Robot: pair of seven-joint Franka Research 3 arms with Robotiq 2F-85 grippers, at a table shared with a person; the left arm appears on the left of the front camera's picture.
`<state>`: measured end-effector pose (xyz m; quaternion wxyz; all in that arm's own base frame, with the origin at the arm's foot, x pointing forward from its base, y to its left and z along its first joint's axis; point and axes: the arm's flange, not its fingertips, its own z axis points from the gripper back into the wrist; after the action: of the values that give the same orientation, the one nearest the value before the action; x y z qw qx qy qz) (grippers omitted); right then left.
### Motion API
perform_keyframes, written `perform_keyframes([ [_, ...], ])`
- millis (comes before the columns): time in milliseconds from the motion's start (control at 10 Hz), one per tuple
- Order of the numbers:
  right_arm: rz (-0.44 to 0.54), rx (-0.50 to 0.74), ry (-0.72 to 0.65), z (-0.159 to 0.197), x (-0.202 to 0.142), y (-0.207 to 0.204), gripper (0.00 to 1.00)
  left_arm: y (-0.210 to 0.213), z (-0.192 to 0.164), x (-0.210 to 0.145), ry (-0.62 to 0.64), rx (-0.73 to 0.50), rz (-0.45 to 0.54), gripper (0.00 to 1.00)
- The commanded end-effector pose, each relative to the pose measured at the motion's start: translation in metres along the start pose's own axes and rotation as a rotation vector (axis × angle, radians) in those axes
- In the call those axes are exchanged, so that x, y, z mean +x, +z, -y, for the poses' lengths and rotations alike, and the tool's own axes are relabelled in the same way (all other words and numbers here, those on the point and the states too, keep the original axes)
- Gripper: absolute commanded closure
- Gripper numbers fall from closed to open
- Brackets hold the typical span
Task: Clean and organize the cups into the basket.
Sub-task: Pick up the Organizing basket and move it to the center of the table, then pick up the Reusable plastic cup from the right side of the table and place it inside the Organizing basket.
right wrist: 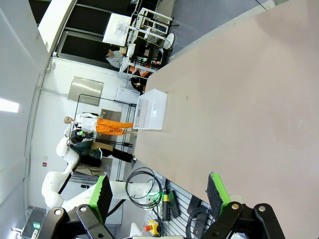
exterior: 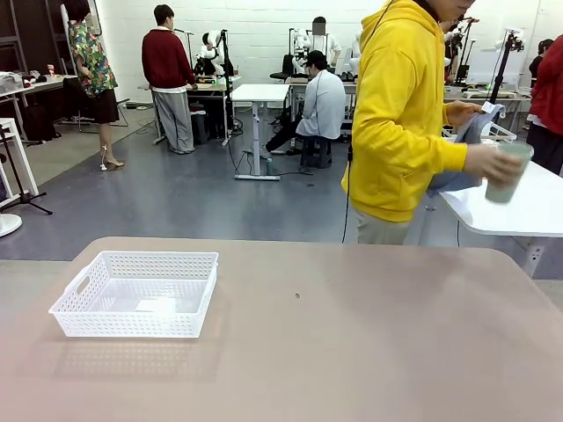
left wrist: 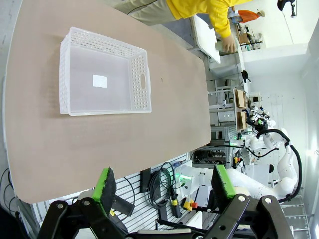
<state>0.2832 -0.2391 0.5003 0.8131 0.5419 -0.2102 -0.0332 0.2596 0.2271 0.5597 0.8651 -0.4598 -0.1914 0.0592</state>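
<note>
Both tools stand with their jaws spread wide and nothing between the green pads. In its own wrist view the left tool (left wrist: pixel 163 181) hangs past the near edge of the brown desk (left wrist: pixel 45 144), over cables and a stand, touching nothing. The right tool (right wrist: pixel 159 191) sits the same way off the desk's edge in the right wrist view, apart from everything on the desk.

On the left part of the desk (exterior: pixel 352 334) the basket (exterior: pixel 132 321) rests flat, a white mesh-sided tray with a handle cut-out in its short wall and a white label (left wrist: pixel 99 80) on its floor. From the left wrist the basket (left wrist: pixel 140 82) lies well ahead of the fingers; from the right wrist the basket (right wrist: pixel 144 114) is small and far off.

Beyond the far edge a person in a yellow hoodie (exterior: pixel 400 105) faces a second white desk (exterior: pixel 528 211) at the right. One hand (exterior: pixel 486 163) grips a pale mint green cup (exterior: pixel 508 176) upright above that white desk, well apart from the basket. A blue-grey cloth (exterior: pixel 462 145) hangs between the person's hands, just beside the cup
</note>
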Motion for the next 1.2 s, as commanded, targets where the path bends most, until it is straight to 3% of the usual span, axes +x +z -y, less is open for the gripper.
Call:
perform_keyframes([
  [0,0.005,-0.001,0.000,0.002,0.001,0.000,0.00,0.001,0.000,-0.001,-0.005,-0.008,0.003,0.00],
  [900,0.000,0.000,0.000,0.000,0.000,0.000,0.00,0.000,0.000,0.000,0.000,0.000,0.000,0.00],
  [1000,-0.096,0.070,0.226,0.000,0.015,-0.005,0.00,0.003,0.018,0.008,-0.073,0.066,0.013,0.00],
  [1100,-0.147,0.102,0.328,0.001,0.038,-0.010,0.00,0.009,0.047,0.018,-0.167,0.060,-0.063,0.00],
])
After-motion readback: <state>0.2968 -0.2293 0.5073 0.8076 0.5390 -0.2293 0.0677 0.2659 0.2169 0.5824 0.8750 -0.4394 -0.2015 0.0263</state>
